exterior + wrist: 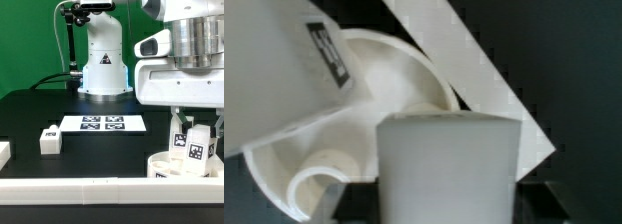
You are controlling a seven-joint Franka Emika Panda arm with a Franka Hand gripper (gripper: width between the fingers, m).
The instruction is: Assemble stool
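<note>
My gripper (196,133) is shut on a white block leg (197,148) with black-and-white tags and holds it upright over the round white seat (162,165) at the exterior view's lower right. Whether the leg touches the seat cannot be told. In the wrist view the leg (446,160) fills the foreground between my dark fingers (374,200), with the curved seat (375,100) lying behind it. A second loose leg (48,140) lies on the black table toward the exterior view's left.
The marker board (103,123) lies mid-table in front of the robot base (103,65). A long white rail (90,188) runs along the front edge and shows as a diagonal bar in the wrist view (455,50). Another white piece (3,152) sits at the left edge.
</note>
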